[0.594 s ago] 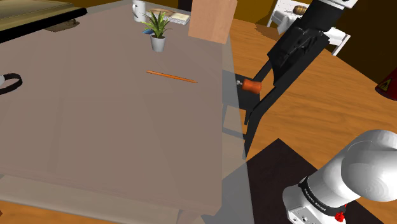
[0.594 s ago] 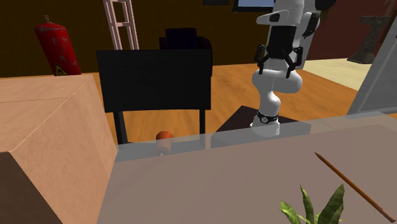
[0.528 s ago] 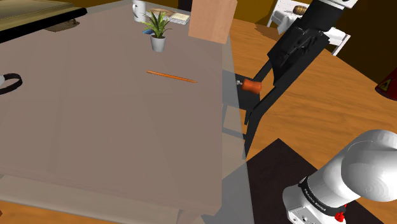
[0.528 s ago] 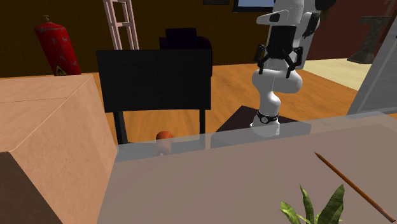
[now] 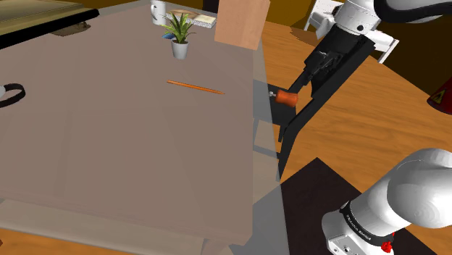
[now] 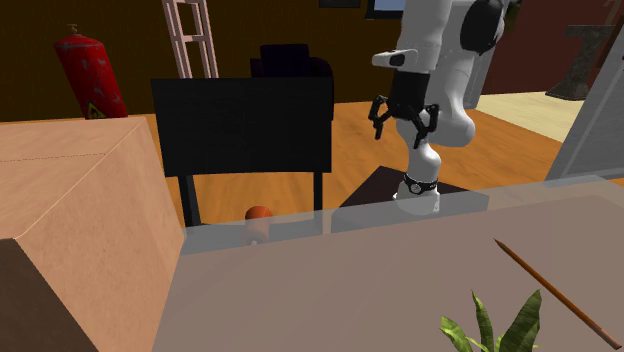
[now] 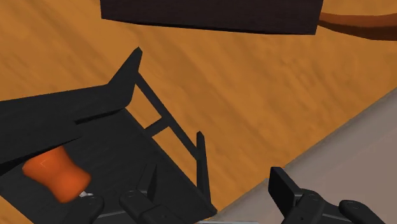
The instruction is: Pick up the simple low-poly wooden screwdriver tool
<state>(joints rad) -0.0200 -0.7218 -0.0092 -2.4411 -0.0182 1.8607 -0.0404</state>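
We now hold our open, empty pincer [image 6: 404,126] lower, nearer the chair [image 6: 240,125]; the screwdriver [image 7: 54,178] on its seat looks closer to reach.

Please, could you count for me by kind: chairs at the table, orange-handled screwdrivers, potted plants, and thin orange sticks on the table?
Chair at the table: 1
Orange-handled screwdriver: 1
Potted plant: 1
Thin orange stick: 1
Total: 4

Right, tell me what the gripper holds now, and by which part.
Nothing. The gripper is open, its fingers apart and empty; the orange-handled screwdriver lies on the black chair seat, untouched.
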